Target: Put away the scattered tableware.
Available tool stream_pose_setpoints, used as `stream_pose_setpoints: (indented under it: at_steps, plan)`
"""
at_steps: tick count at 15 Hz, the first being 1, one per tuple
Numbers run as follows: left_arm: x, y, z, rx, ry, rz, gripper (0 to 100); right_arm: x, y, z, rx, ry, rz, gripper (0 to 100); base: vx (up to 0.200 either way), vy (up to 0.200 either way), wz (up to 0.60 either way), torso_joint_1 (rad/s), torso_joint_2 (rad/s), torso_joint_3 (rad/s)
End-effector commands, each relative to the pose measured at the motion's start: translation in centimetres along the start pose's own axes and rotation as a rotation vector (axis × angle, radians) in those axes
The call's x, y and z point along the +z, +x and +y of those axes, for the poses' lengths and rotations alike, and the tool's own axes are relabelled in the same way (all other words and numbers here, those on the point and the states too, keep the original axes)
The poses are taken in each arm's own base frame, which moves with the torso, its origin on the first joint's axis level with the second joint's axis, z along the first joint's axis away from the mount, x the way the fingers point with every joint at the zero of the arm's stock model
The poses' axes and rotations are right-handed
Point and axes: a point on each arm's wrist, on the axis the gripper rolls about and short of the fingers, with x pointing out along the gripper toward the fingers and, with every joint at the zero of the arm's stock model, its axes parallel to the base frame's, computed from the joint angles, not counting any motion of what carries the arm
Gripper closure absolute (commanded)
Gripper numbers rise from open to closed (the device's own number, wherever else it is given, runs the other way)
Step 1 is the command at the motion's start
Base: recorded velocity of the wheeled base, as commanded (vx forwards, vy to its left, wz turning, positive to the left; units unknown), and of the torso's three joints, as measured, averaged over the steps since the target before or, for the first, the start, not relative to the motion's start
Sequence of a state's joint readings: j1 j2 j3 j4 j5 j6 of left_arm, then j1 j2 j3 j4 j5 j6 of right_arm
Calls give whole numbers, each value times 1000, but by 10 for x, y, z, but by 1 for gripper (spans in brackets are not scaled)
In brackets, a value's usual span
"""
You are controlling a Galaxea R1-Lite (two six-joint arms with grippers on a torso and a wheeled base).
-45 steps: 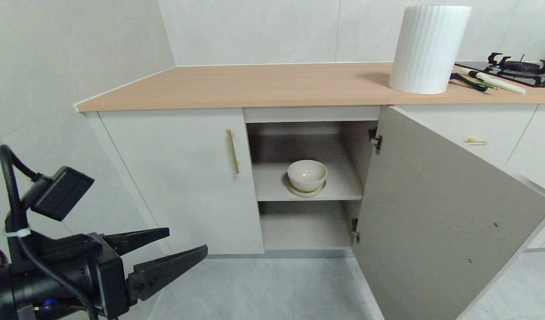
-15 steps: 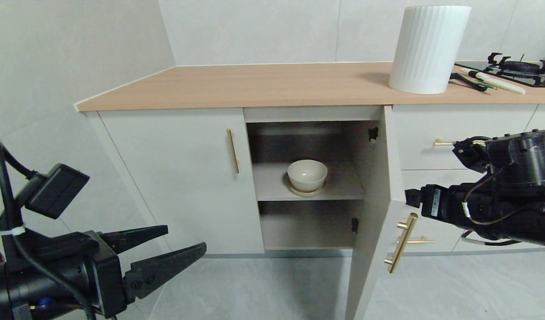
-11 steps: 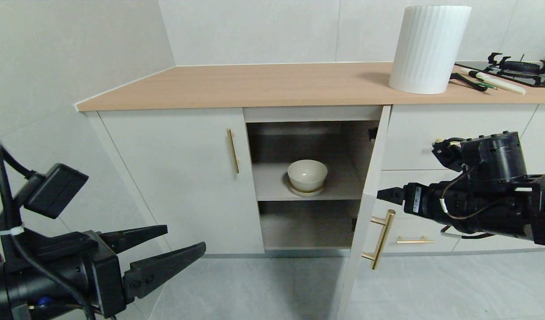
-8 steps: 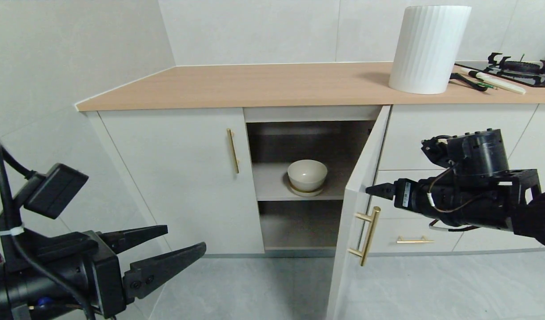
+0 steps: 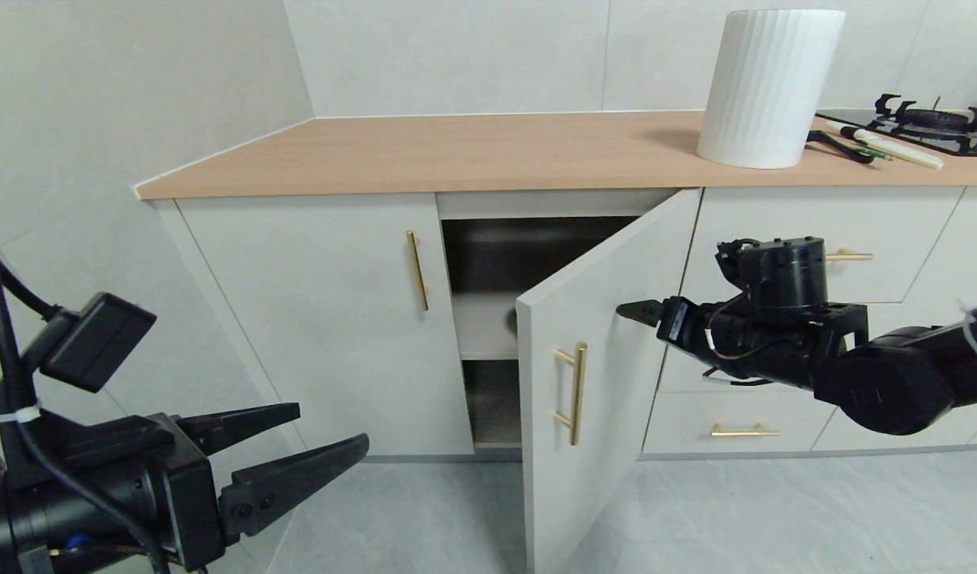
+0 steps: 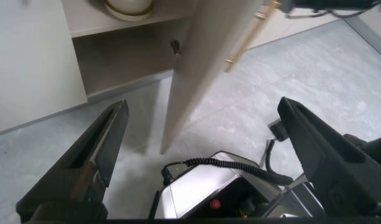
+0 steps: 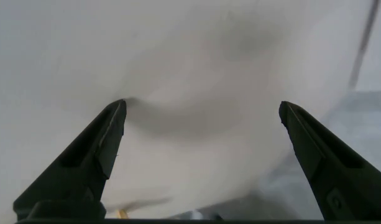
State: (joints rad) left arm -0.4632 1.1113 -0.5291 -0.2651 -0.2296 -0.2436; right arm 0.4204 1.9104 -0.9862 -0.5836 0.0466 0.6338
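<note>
1. The right gripper (image 5: 633, 310) has its fingers spread wide with nothing between them. They are levelled at the outer face of the white cabinet door (image 5: 592, 279). In the head view one fingertip sits at that face; contact cannot be confirmed.
2. The door stands partly open. Its brass bar handle (image 5: 574, 392) hangs below the right fingers, nearer the door's free edge.
3. The left gripper (image 5: 331, 426) is low and well apart from the cabinet. Its fingers are also spread wide and carry nothing.
4. The cream ceramic bowl (image 6: 129, 5) rests on a shallow cream plate (image 6: 137, 17) on the cabinet's middle shelf (image 6: 103, 28). It is ahead of and above the left fingers. From the right fingers it lies behind the door.
5. The closed white left-hand door (image 5: 321, 319), with its own brass handle (image 5: 417, 271), stands directly ahead of the left fingers.
6. The wooden counter (image 5: 457, 151) runs above both sets of fingers. A tall white ribbed cylinder (image 5: 767, 88) stands upright on it, above the right fingers. Long utensils (image 5: 879, 147) lie just beside the cylinder, next to a black gas hob (image 5: 935, 119).
</note>
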Motion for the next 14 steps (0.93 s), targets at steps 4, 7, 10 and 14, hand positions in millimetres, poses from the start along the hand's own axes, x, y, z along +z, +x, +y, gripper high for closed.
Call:
stream_pose_setpoints:
  at_steps: [4,7,10,14]
  plan:
    - [0,1,0,1,-1,5,0,-27,56,-27,13,79,-54,0,0,0,0,0,0,0]
    - [0,1,0,0,-1,4,0,-24,68,-27,13,155,-84,0,0,0,0,0,0,0]
    - [0,1,0,0,-1,2,0,-25,86,-37,-11,175,-92,0,0,0,0,0,0,0]
    - [1,1,0,1,-2,0,0,-26,95,-40,-43,177,-104,0,0,0,0,0,0,0]
